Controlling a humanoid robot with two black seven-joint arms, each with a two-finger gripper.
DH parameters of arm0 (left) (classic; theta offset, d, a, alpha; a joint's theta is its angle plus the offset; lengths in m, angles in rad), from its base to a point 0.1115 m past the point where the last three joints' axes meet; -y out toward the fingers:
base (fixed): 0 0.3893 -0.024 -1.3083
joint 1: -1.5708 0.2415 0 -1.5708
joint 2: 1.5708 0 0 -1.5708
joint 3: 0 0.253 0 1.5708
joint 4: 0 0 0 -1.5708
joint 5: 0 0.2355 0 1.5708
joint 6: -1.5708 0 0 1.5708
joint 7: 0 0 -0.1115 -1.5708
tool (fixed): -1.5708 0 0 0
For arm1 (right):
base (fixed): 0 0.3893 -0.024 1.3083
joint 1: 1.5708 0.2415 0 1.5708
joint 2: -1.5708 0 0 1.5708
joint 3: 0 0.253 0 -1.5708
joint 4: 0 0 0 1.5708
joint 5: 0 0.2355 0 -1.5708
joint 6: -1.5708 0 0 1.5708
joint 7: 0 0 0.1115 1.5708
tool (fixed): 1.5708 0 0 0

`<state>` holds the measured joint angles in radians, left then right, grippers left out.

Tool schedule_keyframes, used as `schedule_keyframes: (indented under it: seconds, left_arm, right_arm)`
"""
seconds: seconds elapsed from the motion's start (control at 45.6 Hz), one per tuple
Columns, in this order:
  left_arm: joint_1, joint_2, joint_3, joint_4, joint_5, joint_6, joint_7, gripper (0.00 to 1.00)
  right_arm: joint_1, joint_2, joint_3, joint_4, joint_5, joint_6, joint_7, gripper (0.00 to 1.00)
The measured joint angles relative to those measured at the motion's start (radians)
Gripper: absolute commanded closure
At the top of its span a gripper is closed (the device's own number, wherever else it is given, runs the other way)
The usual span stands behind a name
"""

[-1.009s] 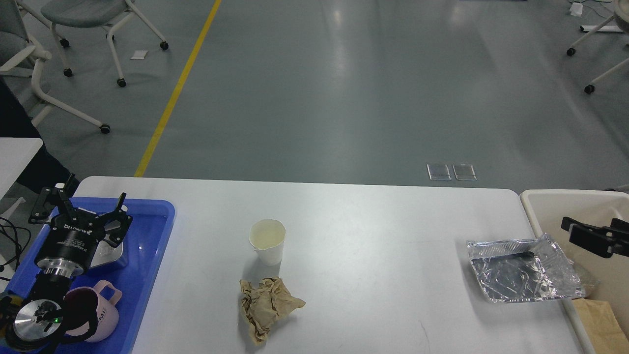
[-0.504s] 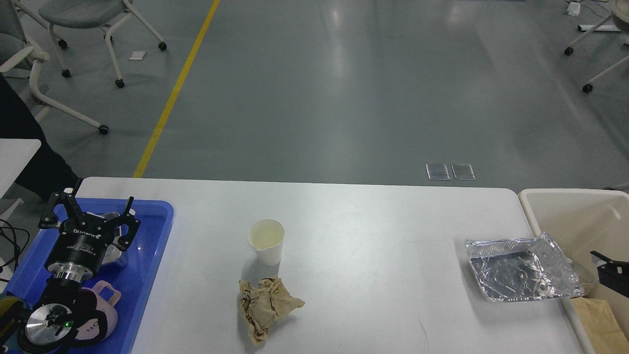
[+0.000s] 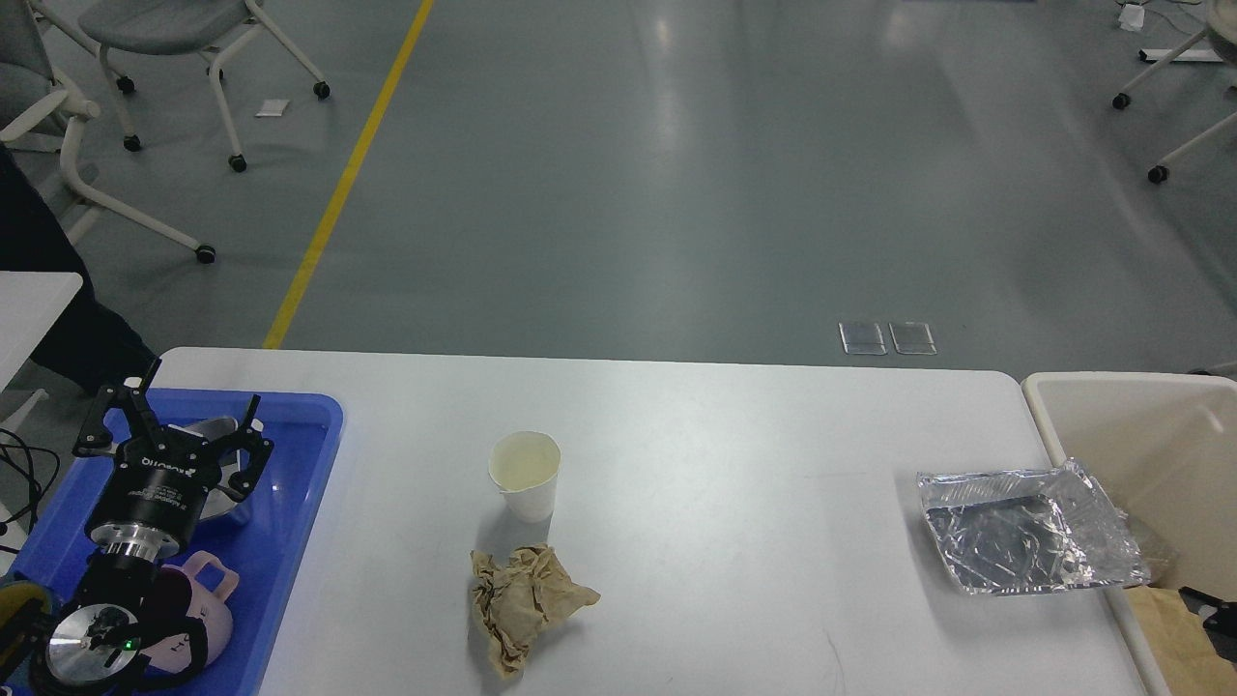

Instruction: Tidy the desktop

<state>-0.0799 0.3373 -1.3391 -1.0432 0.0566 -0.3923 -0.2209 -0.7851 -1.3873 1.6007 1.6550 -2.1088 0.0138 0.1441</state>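
A white paper cup (image 3: 525, 476) stands upright mid-table. A crumpled brown paper (image 3: 523, 605) lies just in front of it. A crumpled foil tray (image 3: 1030, 528) lies at the table's right edge, partly over the beige bin (image 3: 1111, 411). My left gripper (image 3: 182, 411) is open and empty above the blue tray (image 3: 302, 483), over a silver bowl (image 3: 215, 428). A pink mug (image 3: 211, 592) stands in the tray, partly hidden by my arm. Only a black sliver of my right gripper (image 3: 1214, 609) shows at the lower right, over the bin.
The bin holds a brown paper bag (image 3: 1174, 643). Office chairs (image 3: 164, 39) stand on the floor far left, and chair legs far right. A second white table edge (image 3: 34, 300) is at the left.
My right gripper has dropped down and back from above the foil tray's right side to the frame's lower right corner. My left gripper has shifted slightly right and nearer over the blue tray.
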Motion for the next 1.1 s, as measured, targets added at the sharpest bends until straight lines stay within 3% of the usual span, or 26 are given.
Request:
schedule_keyframes:
  seconds: [0.482,0.636,0.877,1.096]
  left_arm:
    - [0.003,-0.004,0.012,0.000,0.000,0.005,0.000,0.04]
    - [0.003,-0.004,0.016,0.000,0.000,0.005,0.002,0.04]
    - [0.006,-0.008,0.024,0.000,0.002,0.006,0.006,0.04]
    - [0.005,-0.016,0.031,0.000,0.021,0.011,0.006,0.04]
  right_arm:
    - [0.000,-0.033,-0.009,0.034,0.027,-0.003,0.006,0.00]
    - [0.000,-0.031,-0.005,-0.048,0.167,0.006,0.011,0.00]
    - [0.000,-0.035,-0.002,-0.194,0.405,0.012,0.057,0.00]
    - [0.000,-0.026,-0.012,-0.229,0.513,0.014,0.070,0.00]
